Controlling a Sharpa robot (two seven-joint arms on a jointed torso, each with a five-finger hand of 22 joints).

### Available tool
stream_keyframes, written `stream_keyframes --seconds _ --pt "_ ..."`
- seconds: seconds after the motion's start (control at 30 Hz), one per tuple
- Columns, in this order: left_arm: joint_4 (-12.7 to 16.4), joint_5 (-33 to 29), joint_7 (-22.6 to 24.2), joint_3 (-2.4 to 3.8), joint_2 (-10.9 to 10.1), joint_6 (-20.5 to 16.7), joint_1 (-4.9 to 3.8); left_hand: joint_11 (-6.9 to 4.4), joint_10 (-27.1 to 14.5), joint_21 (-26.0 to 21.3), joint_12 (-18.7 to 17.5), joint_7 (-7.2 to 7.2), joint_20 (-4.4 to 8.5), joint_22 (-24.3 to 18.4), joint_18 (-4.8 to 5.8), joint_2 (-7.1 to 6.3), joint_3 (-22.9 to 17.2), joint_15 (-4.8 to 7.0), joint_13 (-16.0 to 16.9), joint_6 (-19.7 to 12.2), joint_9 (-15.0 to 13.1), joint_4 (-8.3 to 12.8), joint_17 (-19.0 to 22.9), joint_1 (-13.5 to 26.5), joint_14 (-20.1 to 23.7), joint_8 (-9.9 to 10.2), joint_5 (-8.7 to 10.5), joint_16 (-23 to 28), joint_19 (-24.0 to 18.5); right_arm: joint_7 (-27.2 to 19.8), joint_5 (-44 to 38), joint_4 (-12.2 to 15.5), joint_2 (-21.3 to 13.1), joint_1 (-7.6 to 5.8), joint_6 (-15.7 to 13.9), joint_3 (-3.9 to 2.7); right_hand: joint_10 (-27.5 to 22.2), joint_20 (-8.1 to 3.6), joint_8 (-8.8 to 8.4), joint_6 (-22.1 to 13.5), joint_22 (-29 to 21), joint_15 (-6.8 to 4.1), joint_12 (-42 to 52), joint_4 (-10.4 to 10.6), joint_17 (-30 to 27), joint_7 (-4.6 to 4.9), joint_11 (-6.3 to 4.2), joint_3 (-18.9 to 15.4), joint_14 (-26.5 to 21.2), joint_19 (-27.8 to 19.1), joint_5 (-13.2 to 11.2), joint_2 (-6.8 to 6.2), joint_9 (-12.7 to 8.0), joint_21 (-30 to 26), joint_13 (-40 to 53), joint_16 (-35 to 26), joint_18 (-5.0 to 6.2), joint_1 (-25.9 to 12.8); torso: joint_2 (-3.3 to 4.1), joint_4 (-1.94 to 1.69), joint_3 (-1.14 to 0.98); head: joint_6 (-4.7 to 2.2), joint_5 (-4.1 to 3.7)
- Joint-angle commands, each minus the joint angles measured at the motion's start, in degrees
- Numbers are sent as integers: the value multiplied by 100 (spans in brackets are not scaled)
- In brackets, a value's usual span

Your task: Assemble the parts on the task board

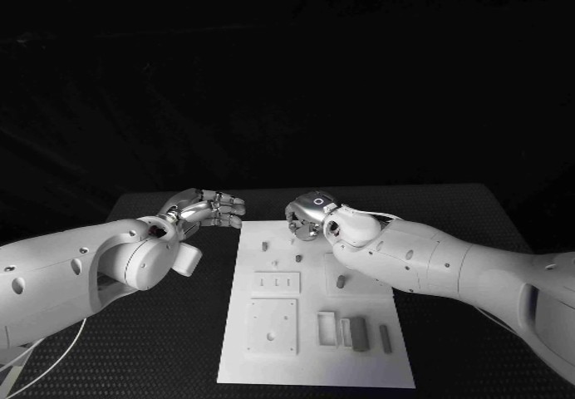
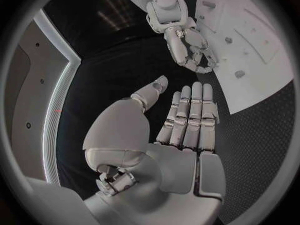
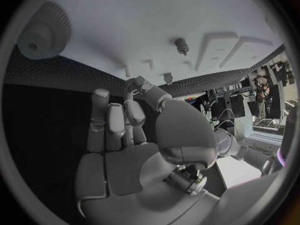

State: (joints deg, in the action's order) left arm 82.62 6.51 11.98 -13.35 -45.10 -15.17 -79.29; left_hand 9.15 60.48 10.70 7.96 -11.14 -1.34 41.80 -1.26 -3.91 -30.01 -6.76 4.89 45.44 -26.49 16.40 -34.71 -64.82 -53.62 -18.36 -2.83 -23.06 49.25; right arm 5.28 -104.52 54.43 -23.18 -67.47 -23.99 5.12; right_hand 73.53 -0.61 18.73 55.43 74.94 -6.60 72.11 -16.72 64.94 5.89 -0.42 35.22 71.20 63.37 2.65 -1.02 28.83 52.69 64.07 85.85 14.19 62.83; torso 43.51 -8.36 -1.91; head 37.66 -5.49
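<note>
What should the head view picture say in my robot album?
Left hand open beside the task board; right hand over its far end.

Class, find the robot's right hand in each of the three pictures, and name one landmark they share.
Head view: right hand over the white board's far end.
Left wrist view: it hangs beside the board.
Right wrist view: it rises mid-circle.
Shared landmark: the board.

A black table with a finely dotted, mesh-like surface (image 1: 156,349) stretches beneath the scene, its far edge meeting a dark backdrop.
</note>
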Motion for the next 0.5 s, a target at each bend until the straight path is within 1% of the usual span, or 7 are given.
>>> stream_keyframes --seconds 0.03,0.2,0.37,0.43,0.5 --pt "8 -35 43 6 3 84 -11 21 29 -22 -35 -3 21 7 12 -6 26 -7 -7 -7 9 -3 -9 45 -12 18 -12 20 -12 79 -205 -24 20 7 -17 -1 2 -52 47 160 105 -18 -15 -7 1 -35 -44 31 29 -2 15 -24 136 27 -3 27 81 46 2 -7 -1 19 -2" --pt "3 -35 43 7 10 86 -11 21 29 -23 -37 -3 21 7 12 -6 26 -7 -8 -6 10 -2 -11 45 -13 18 -12 22 -12 84 -224 -86 46 18 -24 1 0 -53 46 162 105 -19 -23 -7 -1 -35 -45 32 31 -1 15 -28 137 28 -12 27 81 47 0 2 -3 28 3" --pt "3 -35 42 8 11 84 -11 21 30 -24 -39 -2 21 8 12 -6 26 -7 -9 -7 11 -2 -13 45 -14 19 -12 25 -12 82 -164 -21 46 24 34 2 2 -53 46 164 104 -19 -25 -6 -4 -35 -45 32 32 0 15 -29 138 28 -13 26 81 48 -5 5 0 44 28" --pt "-1 -36 42 8 14 80 -11 21 31 -24 -40 -2 21 8 12 -6 27 -7 -9 -7 11 -2 -14 45 -14 19 -12 26 -11 82 -155 -27 53 28 44 2 6 -54 46 164 104 -19 -22 -5 -1 -35 -45 32 36 1 15 -29 138 28 -9 27 81 47 -4 8 -1 49 45" --pt "0 -36 42 8 17 85 -11 21 31 -24 -41 -2 22 8 12 -6 27 -7 -9 -7 12 -2 -15 45 -15 20 -12 27 -11 89 -155 -58 58 37 63 2 7 -54 46 165 103 -19 -23 -4 -4 -35 -45 32 34 1 15 -28 138 28 -10 26 81 46 -8 10 -1 55 44"
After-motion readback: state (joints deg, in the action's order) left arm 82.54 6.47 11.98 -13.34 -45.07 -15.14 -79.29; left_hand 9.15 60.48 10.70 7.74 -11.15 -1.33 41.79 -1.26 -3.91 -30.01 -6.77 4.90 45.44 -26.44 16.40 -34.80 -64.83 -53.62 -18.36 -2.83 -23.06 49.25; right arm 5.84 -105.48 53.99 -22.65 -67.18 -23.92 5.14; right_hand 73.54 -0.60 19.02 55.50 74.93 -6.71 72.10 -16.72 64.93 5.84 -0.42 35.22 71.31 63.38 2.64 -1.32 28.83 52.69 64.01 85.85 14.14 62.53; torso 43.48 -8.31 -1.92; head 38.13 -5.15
